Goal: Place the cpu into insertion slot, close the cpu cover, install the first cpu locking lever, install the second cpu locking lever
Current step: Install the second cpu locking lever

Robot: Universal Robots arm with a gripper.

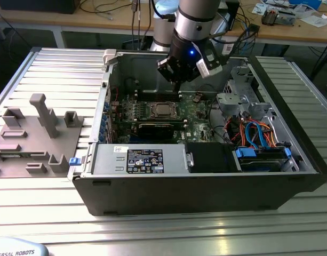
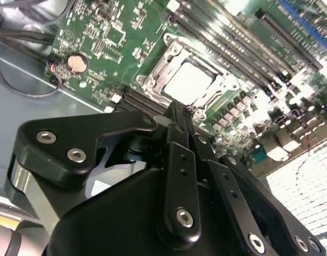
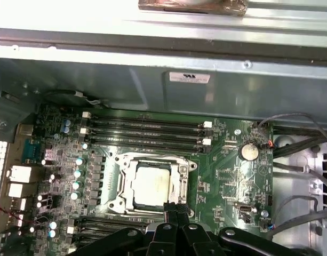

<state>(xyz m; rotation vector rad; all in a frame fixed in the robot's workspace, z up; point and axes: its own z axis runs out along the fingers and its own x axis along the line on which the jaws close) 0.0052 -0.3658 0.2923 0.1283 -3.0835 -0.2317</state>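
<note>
A: What's the claw [image 2: 180, 113] doing?
B: Fingers pressed together, gripping nothing, the tips low at the near edge of the cover [image 3: 152, 186].
A: And the cpu [image 3: 149, 186]?
B: Just beyond the tips, seated in the slot, cover down over it.
A: So, levers?
B: I'd judge so; that needs a precise sideways push.

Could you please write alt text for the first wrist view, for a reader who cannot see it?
The cpu sits in the insertion slot on a green motherboard, with the silver cpu cover closed around it. The black end effector hangs at the socket's edge, fingers together and empty. Long memory slots and a coin battery lie beyond.
</note>
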